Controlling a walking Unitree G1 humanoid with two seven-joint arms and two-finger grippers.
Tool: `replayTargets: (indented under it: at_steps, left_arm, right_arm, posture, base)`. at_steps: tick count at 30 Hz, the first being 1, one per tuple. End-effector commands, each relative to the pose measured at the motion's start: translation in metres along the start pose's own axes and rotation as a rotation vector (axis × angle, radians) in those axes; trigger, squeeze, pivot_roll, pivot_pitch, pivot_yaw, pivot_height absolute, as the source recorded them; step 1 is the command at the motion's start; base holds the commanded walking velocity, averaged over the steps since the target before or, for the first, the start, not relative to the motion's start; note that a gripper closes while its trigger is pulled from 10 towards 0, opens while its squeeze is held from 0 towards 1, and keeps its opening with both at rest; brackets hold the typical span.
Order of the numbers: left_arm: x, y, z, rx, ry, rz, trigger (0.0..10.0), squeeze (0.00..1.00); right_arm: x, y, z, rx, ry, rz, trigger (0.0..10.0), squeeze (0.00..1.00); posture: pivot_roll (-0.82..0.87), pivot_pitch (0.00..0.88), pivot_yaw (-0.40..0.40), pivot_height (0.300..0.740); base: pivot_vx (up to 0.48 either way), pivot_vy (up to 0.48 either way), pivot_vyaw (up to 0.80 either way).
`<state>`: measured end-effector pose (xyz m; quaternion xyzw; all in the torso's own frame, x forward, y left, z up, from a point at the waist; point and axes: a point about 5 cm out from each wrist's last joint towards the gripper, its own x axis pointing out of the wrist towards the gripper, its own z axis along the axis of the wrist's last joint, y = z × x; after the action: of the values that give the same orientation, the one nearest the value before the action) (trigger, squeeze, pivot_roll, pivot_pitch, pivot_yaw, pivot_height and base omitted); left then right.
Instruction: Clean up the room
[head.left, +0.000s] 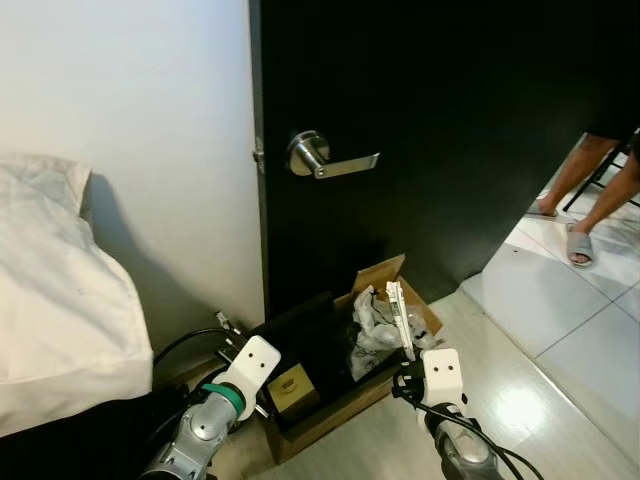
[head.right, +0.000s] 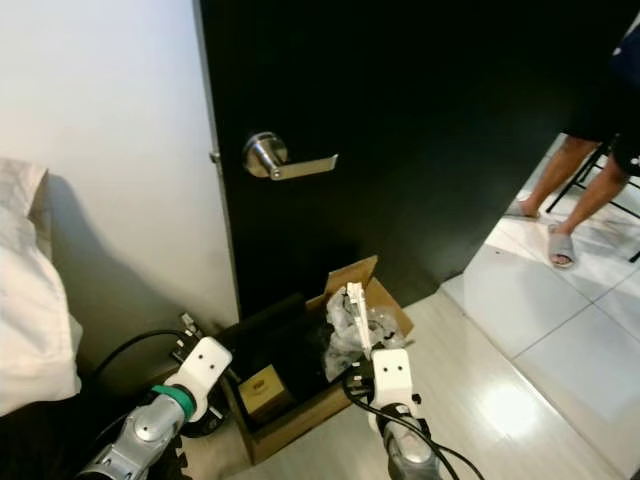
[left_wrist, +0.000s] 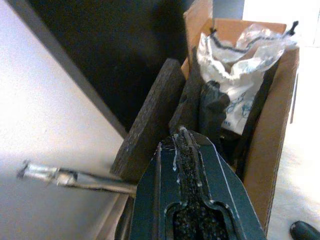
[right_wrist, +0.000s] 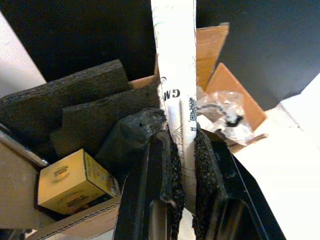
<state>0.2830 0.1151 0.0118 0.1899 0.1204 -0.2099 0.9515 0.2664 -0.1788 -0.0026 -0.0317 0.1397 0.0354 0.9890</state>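
An open cardboard box (head.left: 335, 412) stands on the floor against the black door. Inside it are black foam slabs (right_wrist: 75, 100), a crumpled clear plastic bag (head.left: 372, 325) and a small yellow carton (head.left: 293, 387). My right gripper (right_wrist: 184, 170) is shut on a long flat white printed strip (head.left: 398, 310), which stands upright over the box's right half. At the box's left side my left gripper (left_wrist: 182, 137) is shut with nothing in it, pointing along the foam toward the bag (left_wrist: 245, 55).
The black door (head.left: 450, 120) with a lever handle (head.left: 325, 157) rises just behind the box. A bed with white bedding (head.left: 50, 300) is at the left, with a black cable (head.left: 185, 345) below. A person's legs in slippers (head.left: 585, 215) stand on the tiles at the right.
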Motion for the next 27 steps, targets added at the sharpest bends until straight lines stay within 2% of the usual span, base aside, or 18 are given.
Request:
replayTargets:
  at_steps: [1, 10, 27]
  left_arm:
    - [-0.0007, -0.0012, -0.0047, -0.032, 0.029, -0.002, 10.0, 0.00]
    - [0.0006, 0.0034, -0.0019, -0.029, 0.018, 0.041, 10.0, 0.00]
    - [-0.0006, 0.0051, -0.0026, -0.021, 0.013, 0.050, 10.0, 0.00]
  right_arm:
    - [-0.0035, -0.0035, -0.0061, 0.005, 0.025, -0.015, 10.0, 0.00]
    - [-0.0040, -0.0029, -0.0065, 0.005, 0.024, -0.015, 10.0, 0.00]
    - [-0.0039, -0.0021, -0.0067, 0.004, 0.027, -0.012, 10.0, 0.00]
  posture:
    - [-0.07, 0.024, 0.025, 0.726]
    - [-0.07, 0.026, 0.026, 0.726]
    - [-0.07, 0.026, 0.025, 0.726]
  base:
    - [0.000, 0.000, 0.00]
    - [0.000, 0.000, 0.00]
    - [0.000, -0.048, 0.00]
